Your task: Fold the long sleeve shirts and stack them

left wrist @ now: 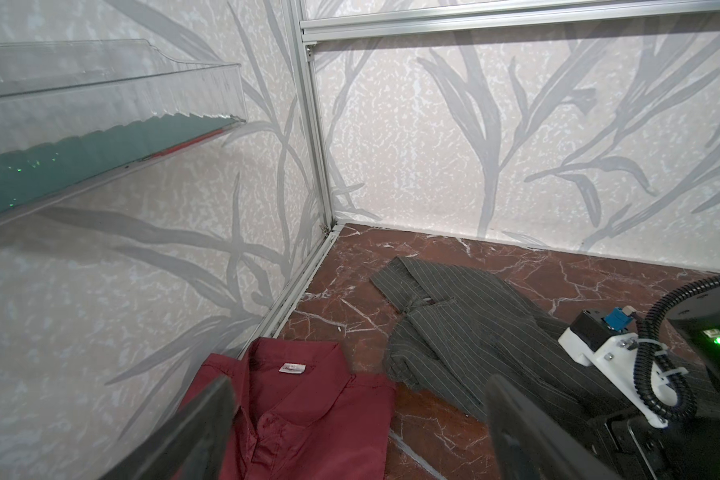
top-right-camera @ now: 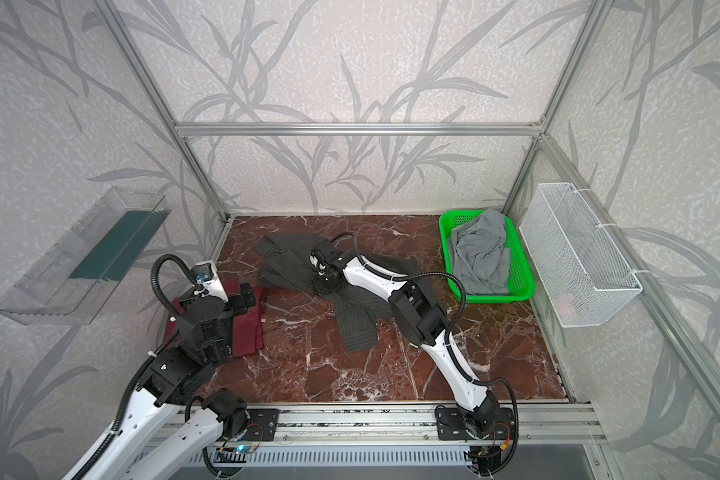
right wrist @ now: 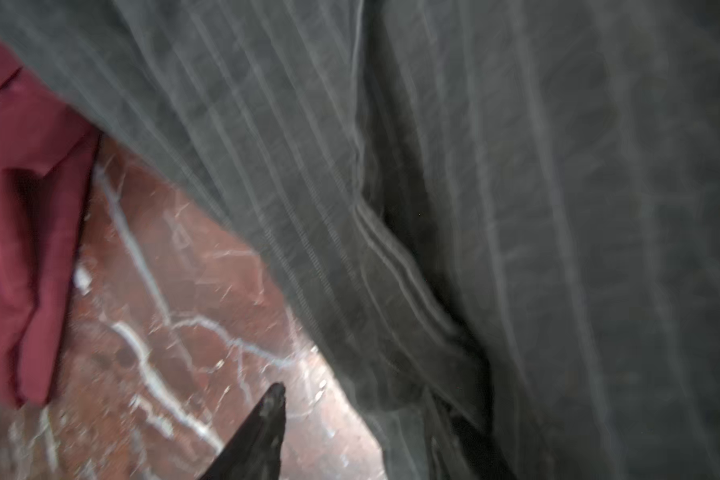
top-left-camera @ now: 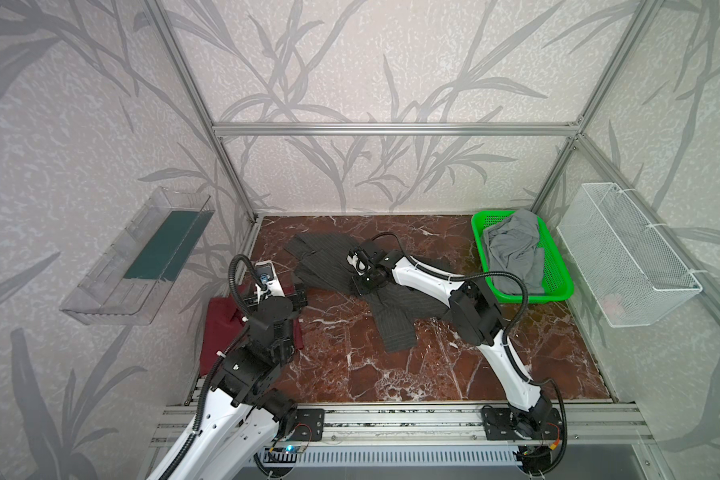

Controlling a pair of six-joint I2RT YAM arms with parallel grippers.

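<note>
The charcoal pinstriped shirt (top-left-camera: 329, 253) (top-right-camera: 292, 257) lies spread and rumpled across the middle of the marble table. My right gripper (top-left-camera: 364, 286) (top-right-camera: 327, 286) is pressed down onto it. In the right wrist view one fingertip (right wrist: 273, 403) rests on bare marble beside the shirt's edge (right wrist: 516, 208), with a gap between them. The other finger is hidden by cloth. The maroon shirt (top-left-camera: 221, 320) (left wrist: 308, 415) lies folded at the left edge, collar up. My left gripper (top-left-camera: 300, 297) (left wrist: 360, 432) hangs open above its right side, holding nothing.
A green basket (top-left-camera: 558, 291) at the back right holds a light grey cloth (top-left-camera: 516, 249). A white wire basket (top-left-camera: 624, 257) hangs on the right wall and a clear bin (top-left-camera: 134, 257) on the left wall. Bare marble (top-left-camera: 391, 365) stretches across the front.
</note>
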